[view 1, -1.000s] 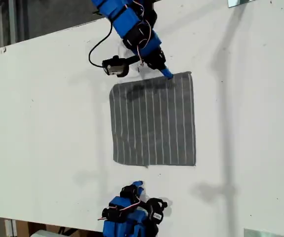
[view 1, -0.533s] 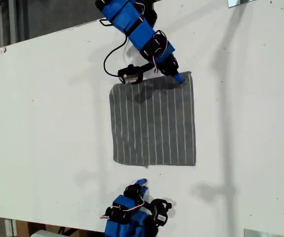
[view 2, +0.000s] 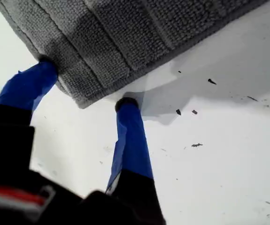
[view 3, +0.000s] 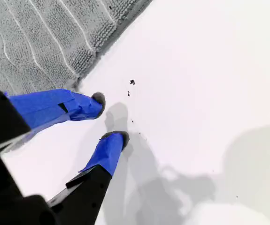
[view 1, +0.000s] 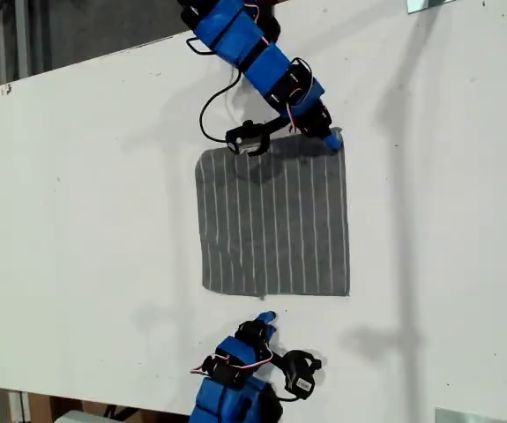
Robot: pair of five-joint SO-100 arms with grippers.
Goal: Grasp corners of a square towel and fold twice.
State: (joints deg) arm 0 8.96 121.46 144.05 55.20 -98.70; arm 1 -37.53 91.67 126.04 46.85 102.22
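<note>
The grey white-striped towel (view 1: 275, 220) lies flat and square on the white table (view 1: 85, 220). My first gripper (view 1: 332, 138) is at the towel's upper right corner (view 1: 339, 134) in the exterior view. In the first wrist view the gripper (view 2: 87, 84) is open, its blue fingertips (view 2: 125, 105) straddling that corner (view 2: 81, 97) of the towel (view 2: 125, 33). My second gripper (view 1: 266, 318) hovers just off the towel's lower edge in the exterior view. In the second wrist view it (view 3: 109, 117) is open over bare table, with the towel (view 3: 31, 42) close beside it.
A black cable (view 1: 213, 110) loops from the first arm above the towel's upper edge. The table's far edge (view 1: 77, 62) runs diagonally at the exterior view's upper left. Small dark specks (view 2: 193, 112) dot the table.
The first arm has slid along the towel's upper edge toward the exterior view's right, reaching the corner. The second arm has shifted slightly right and closer to the towel's lower edge.
</note>
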